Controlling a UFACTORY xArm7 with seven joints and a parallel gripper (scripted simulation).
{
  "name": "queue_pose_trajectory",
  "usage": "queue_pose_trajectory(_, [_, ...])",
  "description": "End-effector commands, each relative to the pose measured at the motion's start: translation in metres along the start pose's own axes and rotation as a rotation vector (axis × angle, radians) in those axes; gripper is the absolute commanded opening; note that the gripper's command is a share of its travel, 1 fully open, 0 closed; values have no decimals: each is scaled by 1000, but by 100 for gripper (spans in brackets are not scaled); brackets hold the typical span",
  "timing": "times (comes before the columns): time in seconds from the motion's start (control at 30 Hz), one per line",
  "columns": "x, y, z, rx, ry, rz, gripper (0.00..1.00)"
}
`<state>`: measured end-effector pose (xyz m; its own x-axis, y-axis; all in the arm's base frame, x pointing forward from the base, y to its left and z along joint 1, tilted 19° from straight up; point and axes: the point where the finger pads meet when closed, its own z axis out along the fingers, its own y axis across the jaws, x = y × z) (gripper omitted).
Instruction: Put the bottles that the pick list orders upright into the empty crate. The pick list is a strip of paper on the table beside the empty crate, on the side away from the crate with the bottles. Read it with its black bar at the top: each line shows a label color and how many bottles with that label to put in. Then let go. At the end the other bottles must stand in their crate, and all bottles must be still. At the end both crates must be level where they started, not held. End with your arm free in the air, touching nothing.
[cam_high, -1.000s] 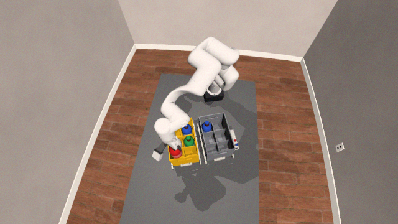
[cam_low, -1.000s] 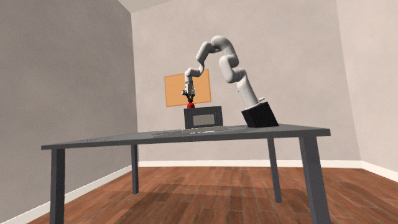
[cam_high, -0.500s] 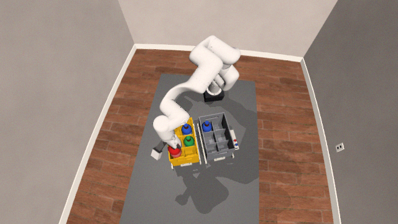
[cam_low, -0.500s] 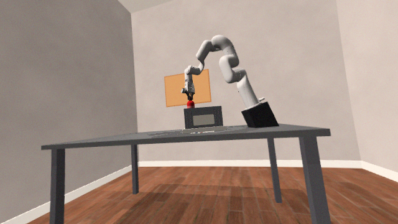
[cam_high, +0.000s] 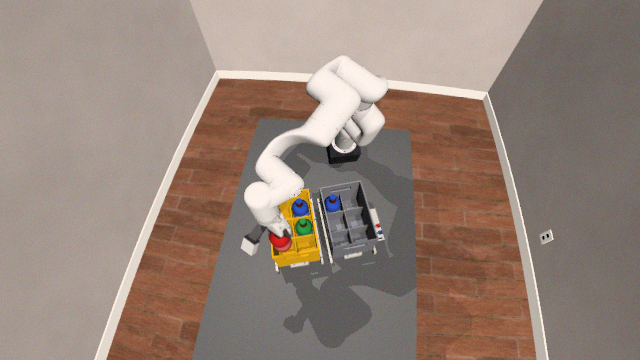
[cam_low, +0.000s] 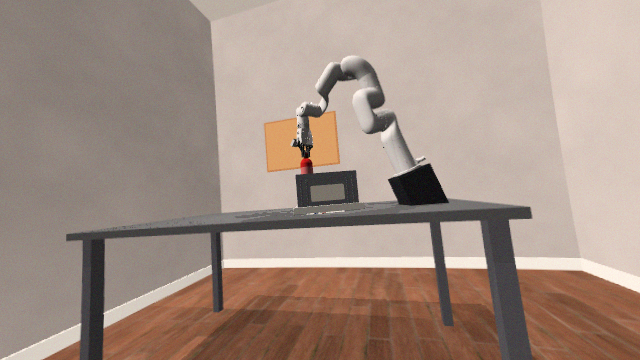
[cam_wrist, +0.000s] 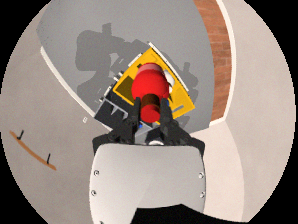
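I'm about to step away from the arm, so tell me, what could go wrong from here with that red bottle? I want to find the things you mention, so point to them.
The red bottle (cam_high: 281, 242) (cam_low: 306, 166) (cam_wrist: 150, 86) is gripped only near its top by the gripper (cam_high: 286, 233) (cam_low: 306, 156) (cam_wrist: 150, 104), so it might swing or slip. Moving sideways too soon could knock the green bottle (cam_high: 303, 227) beside it in the yellow crate (cam_high: 295, 258) (cam_wrist: 185, 105). When lowered, it could catch a divider in the gray crate (cam_high: 346, 248).
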<state>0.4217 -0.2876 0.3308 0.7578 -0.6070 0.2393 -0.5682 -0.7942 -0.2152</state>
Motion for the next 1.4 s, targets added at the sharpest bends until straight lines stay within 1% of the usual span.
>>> queue_pose_trajectory(0.0, [1, 0, -2, 0, 4, 0, 0])
queue_pose_trajectory(0.27, [-2, -2, -2, 0, 4, 0, 0])
queue_pose_trajectory(1.37, [-57, -27, -2, 0, 4, 0, 0])
